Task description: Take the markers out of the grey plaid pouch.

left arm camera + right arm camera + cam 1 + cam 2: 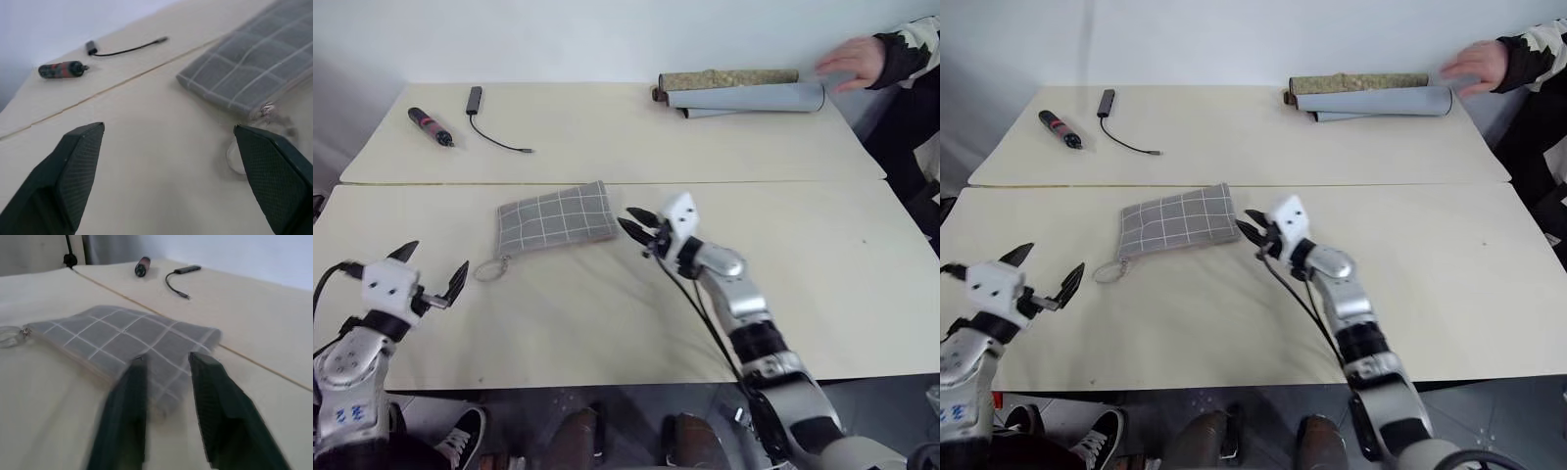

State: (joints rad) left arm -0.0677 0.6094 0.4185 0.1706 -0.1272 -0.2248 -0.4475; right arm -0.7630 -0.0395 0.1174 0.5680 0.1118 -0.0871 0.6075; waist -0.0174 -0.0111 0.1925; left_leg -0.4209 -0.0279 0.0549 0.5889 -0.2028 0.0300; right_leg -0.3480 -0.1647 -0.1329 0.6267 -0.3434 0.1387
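Black fingers (73,171) of the left gripper (433,277): two wedge-shaped pads with a fine cross-hatched grip texture, spread wide apart, nothing between them. They hover over the near table, near its left end, with the pouch's ring pull lying between them and the pouch.

Right gripper (637,227): same black textured fingers, drawn close with a narrow gap, holding nothing. Tips sit just beside the right short edge of the grey plaid pouch (556,217); contact cannot be told.

Pouch: flat, soft woven fabric, rectangular, grey with thin white grid lines, lying slightly askew on the near table close to the seam between the two tables. Zip end faces the left gripper. A small clear-looking ring pull (491,268) trails from its lower left corner onto the tabletop. No markers can be seen outside the pouch.

Near table (607,323) and far table (607,127): smooth, pale cream tops, butted edge to edge.

Far table, left: dark cylindrical tool (431,126) with red bands; beside it a thin black cable (494,137) with a slim dark block at one end.

Far table, right: rolled mats (744,90), one smooth grey, one mottled brownish.

A person's hand (854,61) rests at the rolls' right end.
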